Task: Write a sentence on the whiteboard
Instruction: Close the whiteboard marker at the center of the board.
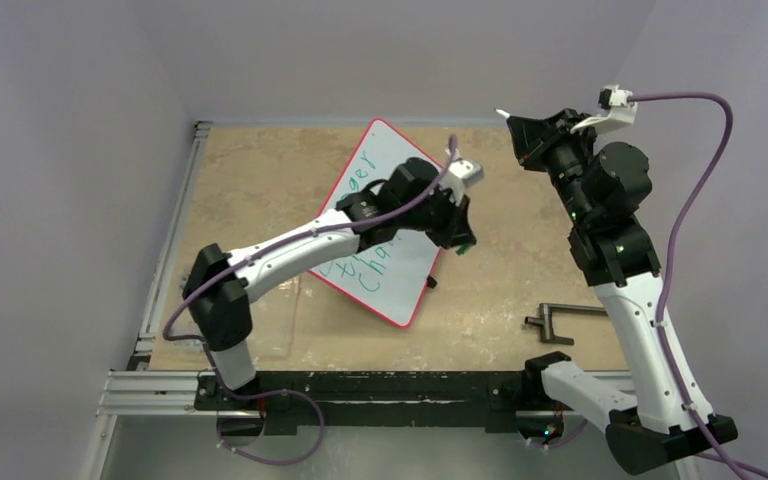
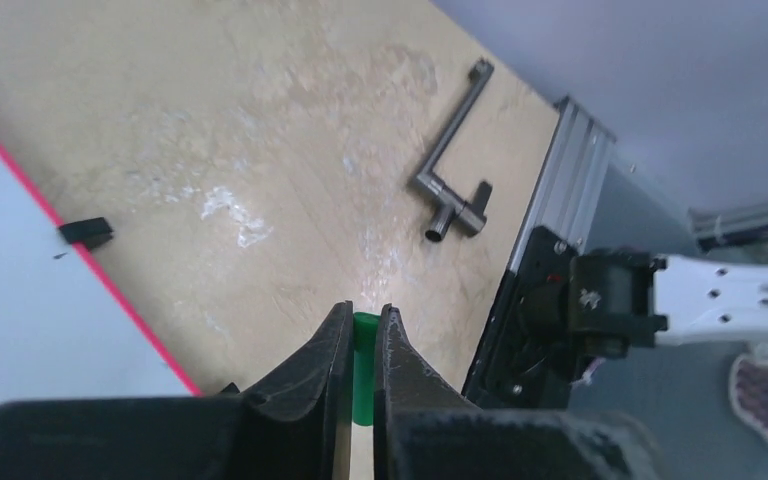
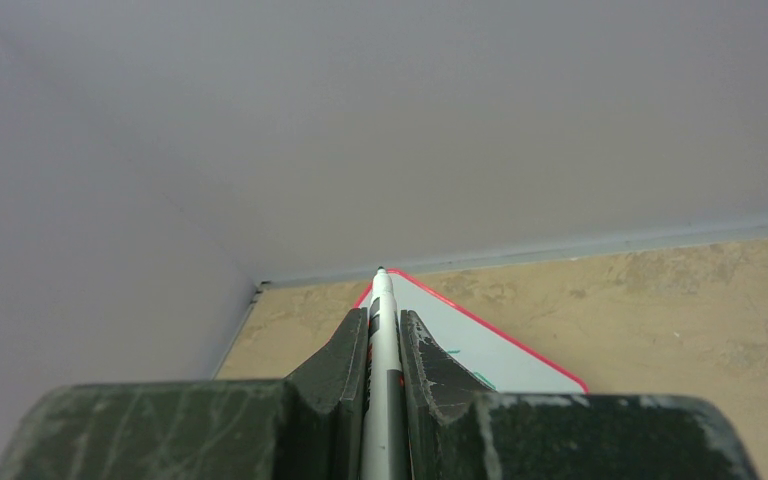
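The board (image 1: 392, 165) is lying askew on the table (image 1: 260, 180), one corner pointing to the far wall. The left arm is reaching across it, hiding the middle of the sentence (image 1: 362, 186). Only green letters at the far end and more at the near end are showing in the top view.

The left claw (image 2: 363, 312) is hanging just off the board's right long edge, over bare table. In its wrist view the red rim is running past on the left of the fingers (image 2: 325, 350). The fingers are pressing together on a short green piece (image 2: 363, 365), whose end is poking out between the tips. This piece is the cap of the marker in the right claw.

The right claw (image 3: 383, 316) is sitting high in the air, well apart from the board, beyond its far right side. It is pinching a white marker (image 3: 383, 340) that is sticking out past the fingertips with its dark tip forward. In the right wrist view the tip is pointing at the wall, and the board's far corner is showing below and past it.

A small black bit (image 2: 85, 232) is lying right at the board's rim, near the left claw. A grey metal crank (image 1: 560, 318) is lying on the table near the right arm's base, well apart from the board.
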`<state>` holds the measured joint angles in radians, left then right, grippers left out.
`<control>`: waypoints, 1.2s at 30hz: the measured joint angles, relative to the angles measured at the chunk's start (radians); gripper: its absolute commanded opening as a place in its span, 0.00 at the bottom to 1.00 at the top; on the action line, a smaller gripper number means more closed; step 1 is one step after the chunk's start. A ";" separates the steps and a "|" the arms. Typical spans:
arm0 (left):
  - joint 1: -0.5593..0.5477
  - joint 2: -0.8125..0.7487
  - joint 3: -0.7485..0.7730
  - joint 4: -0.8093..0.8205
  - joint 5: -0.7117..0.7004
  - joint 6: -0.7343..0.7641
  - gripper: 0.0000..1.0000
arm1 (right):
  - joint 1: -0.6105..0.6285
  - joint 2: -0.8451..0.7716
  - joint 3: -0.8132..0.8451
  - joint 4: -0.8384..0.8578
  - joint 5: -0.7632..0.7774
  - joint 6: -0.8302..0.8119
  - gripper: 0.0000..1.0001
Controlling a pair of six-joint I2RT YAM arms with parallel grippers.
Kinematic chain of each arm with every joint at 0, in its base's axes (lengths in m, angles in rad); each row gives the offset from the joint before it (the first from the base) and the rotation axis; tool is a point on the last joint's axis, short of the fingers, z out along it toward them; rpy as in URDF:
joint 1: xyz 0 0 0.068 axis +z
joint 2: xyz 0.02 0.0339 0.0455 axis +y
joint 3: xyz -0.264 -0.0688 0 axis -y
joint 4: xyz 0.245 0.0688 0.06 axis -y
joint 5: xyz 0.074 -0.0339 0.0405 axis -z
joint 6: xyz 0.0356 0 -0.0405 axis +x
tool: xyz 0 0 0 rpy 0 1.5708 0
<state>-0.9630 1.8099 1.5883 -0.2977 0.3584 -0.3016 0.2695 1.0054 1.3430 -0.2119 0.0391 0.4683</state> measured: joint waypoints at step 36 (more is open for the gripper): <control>0.484 -0.781 -0.428 -0.321 -0.527 -1.324 0.00 | 0.372 0.089 -0.260 0.359 -0.375 -0.248 0.00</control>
<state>-0.4793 1.0290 1.1603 -0.6189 -0.1688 -1.6260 0.6418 1.0943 1.0832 0.1471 -0.3355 0.2199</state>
